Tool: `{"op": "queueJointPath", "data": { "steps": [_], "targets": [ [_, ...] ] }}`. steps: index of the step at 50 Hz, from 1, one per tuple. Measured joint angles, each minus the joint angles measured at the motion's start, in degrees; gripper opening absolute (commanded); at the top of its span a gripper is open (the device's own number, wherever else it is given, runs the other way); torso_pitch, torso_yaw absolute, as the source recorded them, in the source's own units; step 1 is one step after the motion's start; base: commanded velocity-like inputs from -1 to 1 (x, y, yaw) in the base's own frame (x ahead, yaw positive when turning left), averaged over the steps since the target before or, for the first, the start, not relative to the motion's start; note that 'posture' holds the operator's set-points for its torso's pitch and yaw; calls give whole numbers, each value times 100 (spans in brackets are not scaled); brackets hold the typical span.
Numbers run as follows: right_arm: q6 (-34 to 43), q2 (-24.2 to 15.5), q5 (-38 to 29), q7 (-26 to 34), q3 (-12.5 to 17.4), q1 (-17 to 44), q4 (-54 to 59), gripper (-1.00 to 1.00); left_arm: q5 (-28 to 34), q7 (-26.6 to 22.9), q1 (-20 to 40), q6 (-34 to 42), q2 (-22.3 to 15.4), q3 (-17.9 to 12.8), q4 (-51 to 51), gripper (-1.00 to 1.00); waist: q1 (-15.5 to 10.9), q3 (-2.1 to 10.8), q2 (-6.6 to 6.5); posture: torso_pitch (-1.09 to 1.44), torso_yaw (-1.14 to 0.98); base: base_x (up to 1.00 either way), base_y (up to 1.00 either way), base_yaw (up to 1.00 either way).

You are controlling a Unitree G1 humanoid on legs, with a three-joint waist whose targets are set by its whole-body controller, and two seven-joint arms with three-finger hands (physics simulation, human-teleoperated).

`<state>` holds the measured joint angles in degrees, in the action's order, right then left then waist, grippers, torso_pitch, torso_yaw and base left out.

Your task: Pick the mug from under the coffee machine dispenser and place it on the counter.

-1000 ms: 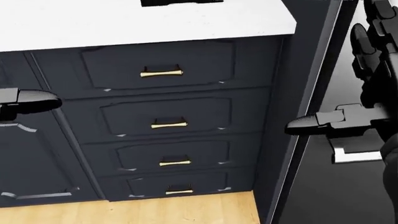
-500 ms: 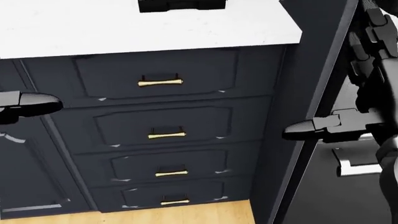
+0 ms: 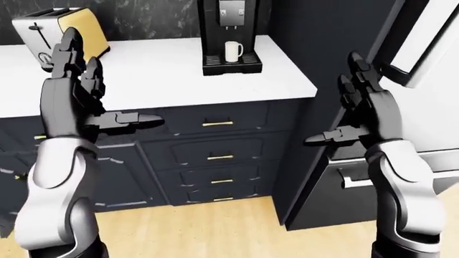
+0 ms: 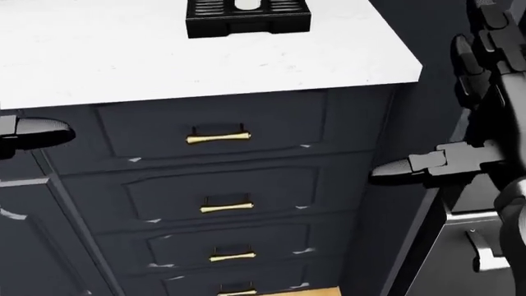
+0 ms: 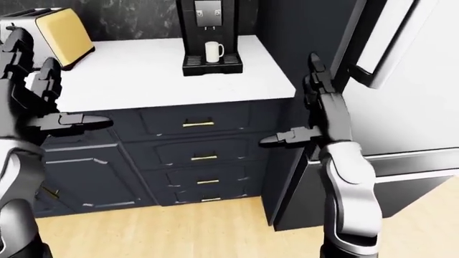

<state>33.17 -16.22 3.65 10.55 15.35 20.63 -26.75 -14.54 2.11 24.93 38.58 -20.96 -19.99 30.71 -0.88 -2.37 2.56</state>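
A white mug (image 3: 233, 51) stands on the drip tray (image 3: 231, 63) of the black coffee machine (image 3: 228, 21), under its dispenser, at the top of the left-eye view. The machine sits on the white counter (image 3: 165, 75). My left hand (image 3: 75, 80) is raised at the left with fingers spread, open and empty. My right hand (image 3: 359, 102) is raised at the right, open and empty, in front of the dark panel. Both hands are well short of the mug. The head view shows the drip tray (image 4: 248, 15) and the base of the mug.
A silver and yellow toaster (image 3: 61, 29) stands on the counter at the top left. Dark drawers with brass handles (image 3: 217, 123) fill the cabinet below. A steel fridge (image 3: 430, 107) stands at the right. Wooden floor (image 3: 215, 231) lies at the bottom.
The head view has shifted: the counter and drawers slid down the picture and the drip tray came further into view at the top. Both hands stay raised and open.
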Motion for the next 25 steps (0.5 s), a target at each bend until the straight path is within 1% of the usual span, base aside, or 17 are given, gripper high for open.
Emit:
{"op": "queueJointPath", "data": {
  "steps": [1,2,3,4,5,7,10,12,13,14,15,16,17,18,20,22,25],
  "targets": [
    [-11,-23,-2,-1,17,-4,2,100,-2,-2,1,-11,37,19,7,100,48,12,-17,0,0,21,13,0],
    [-11,-22,-8,-5,40,-21,25,100,-10,-9,-32,-10,66,57,1,100,94,-19,-74,0,0,20,13,0],
    [3,-13,-17,-13,66,-62,58,100,-26,-23,-50,12,80,107,-30,100,116,-31,-58,0,0,20,12,0],
    [29,-7,-28,-20,81,-94,101,100,-41,-38,-61,42,81,144,-60,100,137,-20,-31,0,0,21,13,0],
    [57,-5,-36,-24,82,-100,138,100,-51,-47,-66,70,75,152,-77,100,148,-3,-30,0,0,20,12,0],
    [86,-15,-44,-26,73,-77,130,100,-52,-48,-43,91,59,121,-77,100,145,6,-109,0,0,21,13,0],
    [40,-23,-40,-15,60,-50,39,100,-35,-30,-14,45,42,67,1,100,163,-38,-334,0,0,20,12,0],
    [23,-30,-35,-6,62,-30,28,100,-33,-24,11,17,33,64,29,100,192,-23,-549,0,0,20,13,0],
    [26,-35,-33,-3,56,-4,26,100,-31,-21,21,11,23,59,31,100,184,18,-694,0,0,21,12,0],
    [21,16,-29,-1,32,-5,20,100,-28,-18,18,5,1,39,10,100,139,24,-667,0,0,20,13,0],
    [27,40,-19,10,-15,-35,31,100,-21,-8,-5,16,10,16,-21,100,87,-14,-637,0,0,20,13,0],
    [51,48,-2,30,-68,-50,63,100,-10,7,-42,43,15,-10,-46,100,60,-25,-650,0,0,21,12,0],
    [79,46,12,49,-98,-60,92,100,0,21,-53,77,17,-22,-75,100,37,-18,-642,0,0,20,12,0],
    [106,40,22,61,-99,-61,112,100,4,31,-39,108,14,-20,-91,100,29,-3,-605,0,0,20,12,0],
    [125,20,25,60,-56,-35,118,100,2,39,3,128,2,-5,-70,100,27,15,-483,0,0,21,13,0],
    [104,-2,19,42,1,-8,68,100,-7,34,24,104,-3,10,-24,100,23,3,-347,0,0,20,13,0],
    [47,-19,19,22,30,21,-1,100,-12,33,43,79,-11,13,6,100,-12,-3,-106,0,0,21,12,0]
  ]
}}
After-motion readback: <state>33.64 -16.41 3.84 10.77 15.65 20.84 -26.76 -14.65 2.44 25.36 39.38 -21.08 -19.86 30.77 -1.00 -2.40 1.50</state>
